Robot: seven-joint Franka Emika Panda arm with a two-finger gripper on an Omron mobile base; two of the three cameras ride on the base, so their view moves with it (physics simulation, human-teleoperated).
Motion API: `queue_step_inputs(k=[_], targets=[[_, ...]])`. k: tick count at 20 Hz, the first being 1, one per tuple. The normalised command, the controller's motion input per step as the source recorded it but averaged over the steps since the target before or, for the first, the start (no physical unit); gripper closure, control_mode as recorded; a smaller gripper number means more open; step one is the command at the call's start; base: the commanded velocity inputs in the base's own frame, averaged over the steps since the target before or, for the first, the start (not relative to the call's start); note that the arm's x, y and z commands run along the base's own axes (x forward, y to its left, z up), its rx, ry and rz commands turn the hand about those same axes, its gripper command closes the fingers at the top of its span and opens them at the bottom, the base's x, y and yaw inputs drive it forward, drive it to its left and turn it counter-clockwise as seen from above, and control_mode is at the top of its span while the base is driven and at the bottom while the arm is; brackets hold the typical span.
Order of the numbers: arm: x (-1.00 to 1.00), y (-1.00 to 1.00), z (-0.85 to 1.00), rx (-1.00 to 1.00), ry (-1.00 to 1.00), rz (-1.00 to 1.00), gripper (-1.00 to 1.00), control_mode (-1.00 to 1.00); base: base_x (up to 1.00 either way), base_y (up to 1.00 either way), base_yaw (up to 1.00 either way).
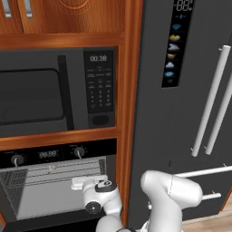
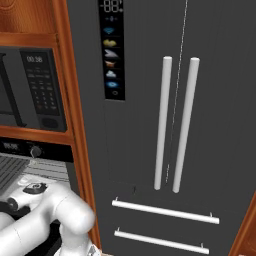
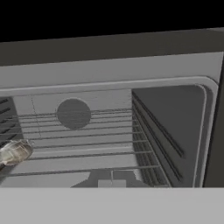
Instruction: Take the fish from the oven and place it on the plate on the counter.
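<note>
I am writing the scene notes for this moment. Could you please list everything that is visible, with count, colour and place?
oven: one, black, open, under the microwave, grey wire racks inside
fish: one, pale, on a rack at the left edge of the hand view
oven knobs: two, round, dark, beside the small display
microwave: one, black, keypad on its right, above the oven
refrigerator: one, dark grey, right of the wooden column; two long white vertical handles, two white drawer bars below
wooden cabinets: brown, above the microwave
arm: one, white, in front of the oven
gripper: one, shut, pointing into the oven, holding nothing

Fish [image 3: 13, 153] cut off at frame edge
</note>
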Motion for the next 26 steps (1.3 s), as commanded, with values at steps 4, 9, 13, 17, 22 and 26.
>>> queue_step_inputs(k=[4,9,13,17,22,26], targets=[[0.26,0.12,-0.36,0.00,0.00,0.00,1.00,-1.00,0.00,0.00,0.00],[0.16,0.22,-0.07,0.00,-0.02,0.00,1.00,-1.00,0.00,0.00,0.00],[0.46,0.26,-0.15,0.00,-0.01,0.00,1.00,-1.00,0.00,0.00,0.00],[0.49,0.23,-0.34,0.00,0.00,0.00,1.00,-1.00,0.00,0.00,0.00],[0.60,0.13,-0.74,0.00,0.02,0.00,1.00,-1.00,0.00,0.00,0.00],[0.37,0.11,-1.00,0.00,0.18,0.00,1.00,-1.00,0.00,0.00,0.00]])
